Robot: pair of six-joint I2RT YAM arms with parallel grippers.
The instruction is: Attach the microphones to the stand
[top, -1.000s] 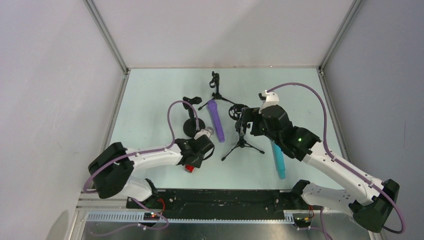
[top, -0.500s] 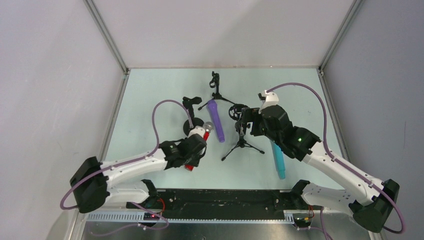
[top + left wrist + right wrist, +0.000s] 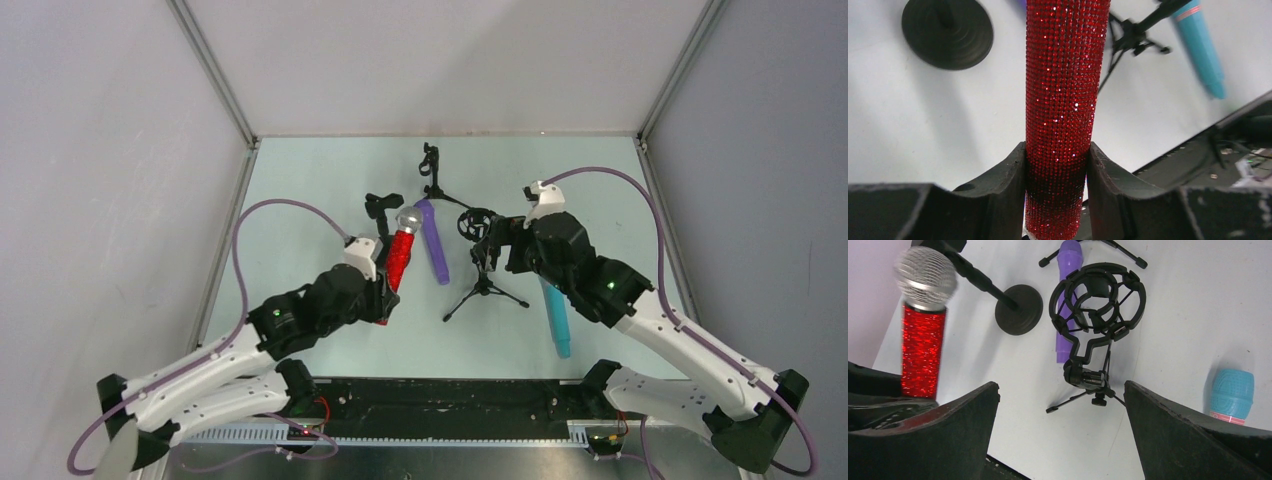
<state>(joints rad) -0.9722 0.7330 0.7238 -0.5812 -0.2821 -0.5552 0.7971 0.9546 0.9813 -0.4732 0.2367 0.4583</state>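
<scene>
Left wrist view: left gripper is clamped on the red microphone, one black finger against each side of the lower handle. The handle is a straight cylinder covered in glittering red beads and runs up the middle of the frame and out at the top edge. At upper left a round, matte black disc base rests on the pale table. At upper right are the thin black legs of a tripod stand. Beyond them the teal microphone, smooth and blurred, lies flat.

Right wrist view: right gripper has its jaws wide apart, gripping nothing. The tripod stand is upright directly ahead, topped by a black ring cradle strung with cords. Seen through and below the ring, the purple microphone lies flat on the table.

Top external view: the red microphone is held tilted, its silver mesh head toward upper centre, just beside the clip of the disc-base stand. Contact cannot be determined. A second small tripod stands at the back, near the purple microphone's head. The teal microphone lies right of centre, partly covered by the right arm.
</scene>
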